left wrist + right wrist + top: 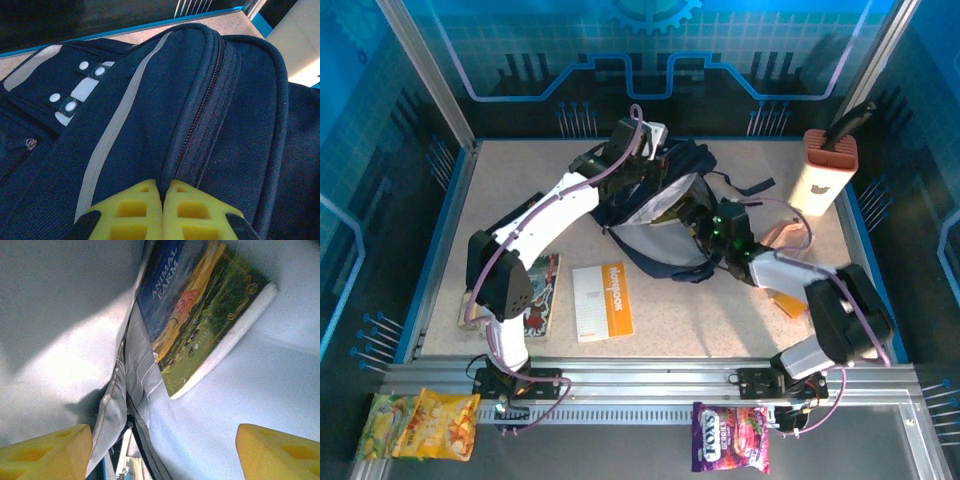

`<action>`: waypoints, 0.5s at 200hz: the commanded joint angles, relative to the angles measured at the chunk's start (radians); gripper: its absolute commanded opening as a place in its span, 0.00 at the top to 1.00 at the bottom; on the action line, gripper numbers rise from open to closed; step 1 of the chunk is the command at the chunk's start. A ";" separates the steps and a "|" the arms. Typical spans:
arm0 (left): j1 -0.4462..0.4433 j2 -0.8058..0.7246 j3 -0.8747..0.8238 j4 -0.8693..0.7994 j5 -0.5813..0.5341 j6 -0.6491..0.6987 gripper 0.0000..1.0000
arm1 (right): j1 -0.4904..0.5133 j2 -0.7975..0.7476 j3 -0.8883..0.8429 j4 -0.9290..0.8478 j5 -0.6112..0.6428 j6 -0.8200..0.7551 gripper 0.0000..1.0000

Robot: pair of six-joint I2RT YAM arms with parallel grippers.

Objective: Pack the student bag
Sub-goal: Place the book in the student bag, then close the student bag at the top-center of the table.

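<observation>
Nearest, on the ledge in front of the arm bases, lay yellow snack packets (420,425) and a purple packet (730,437). Beyond them, on the speckled counter (720,325), an illustrated book (538,292) lay partly under the left arm, with an orange and white notebook (603,300) just beside it on the right. The student bag (688,165) lay in the middle of the counter toward the far side, its mouth gaping toward the right arm and its pale lining showing. The right claw (162,440) was inside that mouth, its yellow fingers (47,450) spread wide with nothing gripped between them. Ahead of it a paperback titled Animal Farm (200,315) rested against the lining inside the bag. The left claw (162,207) was at the bag's far upper end, its pads pressed together on a ridge of navy fabric beside the zipper (200,120). Farthest, near the right back corner, a white and orange case (823,175) sat well apart from the bag, with a dark object sticking out of its far end.
</observation>
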 commanded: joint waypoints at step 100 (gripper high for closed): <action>0.038 -0.124 -0.385 0.146 0.104 -0.196 0.34 | -0.028 -0.343 0.175 -0.694 0.312 -0.546 0.03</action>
